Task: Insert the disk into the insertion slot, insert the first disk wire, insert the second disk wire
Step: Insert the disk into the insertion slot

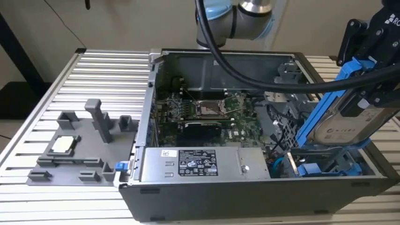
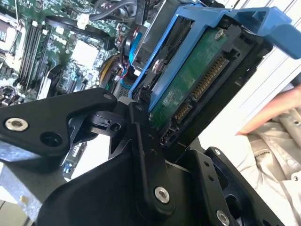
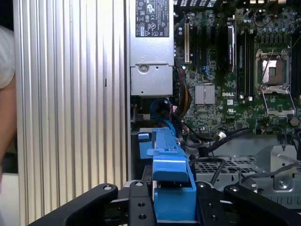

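A ribbed silver aluminium table carries an open dark grey metal computer chassis, which lies on its side with the interior exposed. Just beside the chassis, on the exterior view's left, a grey plastic fixture tray rests on the table. Inside the chassis, a green motherboard covers the floor. A silver rectangular power supply box with a black-and-white label sits against the near wall.

The grey robot arm stands behind the chassis. A thick black cable runs from it to the black gripper on the exterior view's right. In the first wrist view, a person's arm is beside the table.

The gripper is clamped on the flat silver-grey rectangular disk. Its fingers press the disk's two broad faces, inside the bright blue plastic carrier that frames it.

The disk is held on edge and tilted, with its upper end leaning toward the exterior view's right. Its lower end is at the mouth of the rectangular grey metal insertion slot, which has blue plastic tabs and sits in the chassis's near corner on that side. Whether the disk touches the slot cannot be told.

In the second wrist view, the disk's green circuit board faces the camera. A square metal processor socket sits at the middle of the motherboard.
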Controlling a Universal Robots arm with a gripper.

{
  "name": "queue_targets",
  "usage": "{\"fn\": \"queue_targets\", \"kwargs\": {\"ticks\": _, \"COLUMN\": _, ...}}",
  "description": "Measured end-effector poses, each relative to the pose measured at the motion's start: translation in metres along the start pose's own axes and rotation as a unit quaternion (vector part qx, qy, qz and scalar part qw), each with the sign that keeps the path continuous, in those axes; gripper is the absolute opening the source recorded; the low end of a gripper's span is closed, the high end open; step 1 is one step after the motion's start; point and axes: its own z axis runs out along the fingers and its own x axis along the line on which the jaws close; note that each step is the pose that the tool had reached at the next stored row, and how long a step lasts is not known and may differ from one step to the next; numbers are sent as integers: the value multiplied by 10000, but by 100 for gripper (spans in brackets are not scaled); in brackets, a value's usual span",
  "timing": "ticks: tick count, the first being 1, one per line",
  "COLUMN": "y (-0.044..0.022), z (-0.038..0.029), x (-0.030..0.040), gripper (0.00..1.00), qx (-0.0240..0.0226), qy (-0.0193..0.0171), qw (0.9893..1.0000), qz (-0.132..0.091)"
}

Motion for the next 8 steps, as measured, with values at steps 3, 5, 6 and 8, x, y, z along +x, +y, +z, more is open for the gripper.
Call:
{"fn": "queue_targets", "kwargs": {"ticks": 3, "y": -1, "z": 21, "x": 0, "gripper": 33, "qx": 0, "qy": 1, "qw": 10000, "qz": 0}}
{"fn": "queue_targets", "kwargs": {"ticks": 5, "y": -2, "z": 46, "x": 0, "gripper": 33, "qx": 0, "qy": 1, "qw": 10000, "qz": 0}}
{"fn": "queue_targets", "kwargs": {"ticks": 6, "y": -2, "z": 60, "x": 1, "gripper": 33, "qx": 0, "qy": 1, "qw": 10000, "qz": 1}}
{"fn": "queue_targets", "kwargs": {"ticks": 8, "y": -7, "z": 90, "x": 0, "gripper": 33, "qx": 0, "qy": 0, "qw": 10000, "qz": 0}}
